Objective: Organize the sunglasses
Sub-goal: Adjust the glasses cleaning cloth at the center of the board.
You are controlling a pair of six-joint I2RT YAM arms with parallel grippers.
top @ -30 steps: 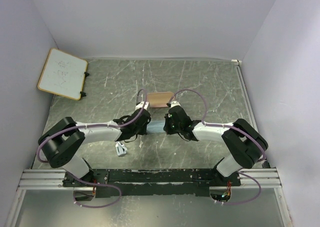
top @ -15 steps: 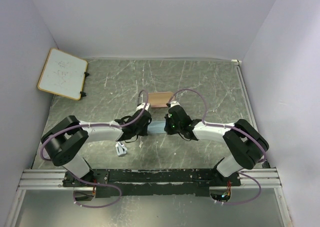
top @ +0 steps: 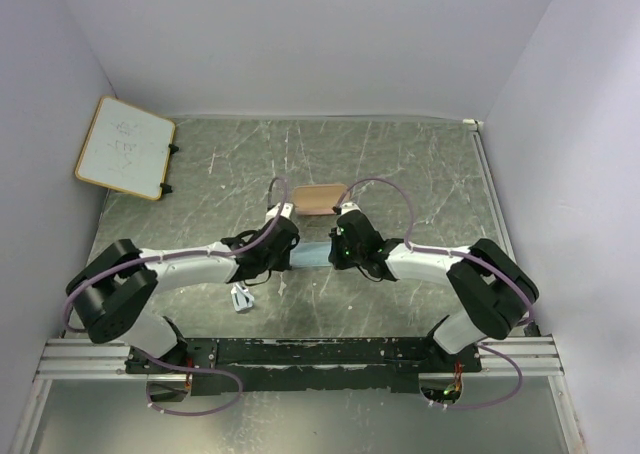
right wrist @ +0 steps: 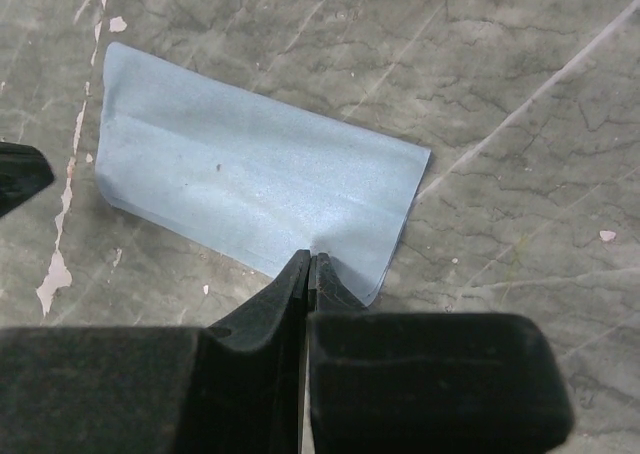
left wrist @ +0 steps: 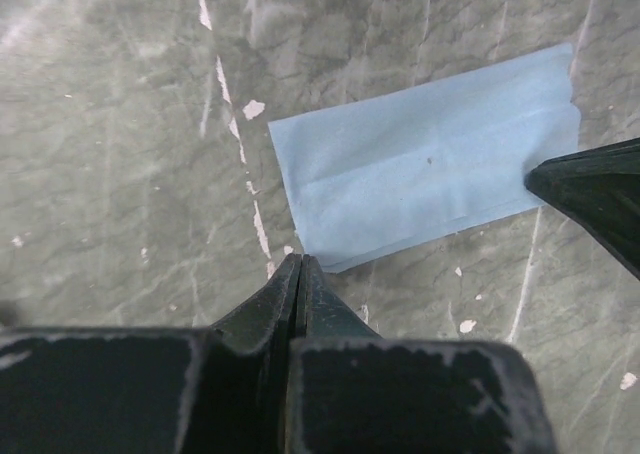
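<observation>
Top view, my count, each item placed against the cloth [top: 312, 255].

- Cloth: light blue and rectangular, flat on the table [top: 420, 164]. From above both wrists cover only its ends, and I see most of it between them.
- Left gripper [left wrist: 300, 266]: jaws pressed together, tips at the cloth's nearest corner. I cannot make out whether they nip the edge or only touch it.
- Right gripper [right wrist: 309, 261]: jaws likewise closed tight. The tips sit on the cloth's opposite short end, where the edge puckers slightly. I cannot confirm a pinch.
- Sunglasses [top: 241, 297]: small white frame on the table, left of the cloth and nearer the arm bases, apart from it. They are too small for me to tell folded from open, and they lie outside both wrist views.
- Case [top: 320, 198]: tan-pink, just beyond the cloth, with its near edge partly hidden by the wrists.
- Whiteboard [top: 125, 146]: well left of the cloth, by the wall. Its writing is illegible.
</observation>
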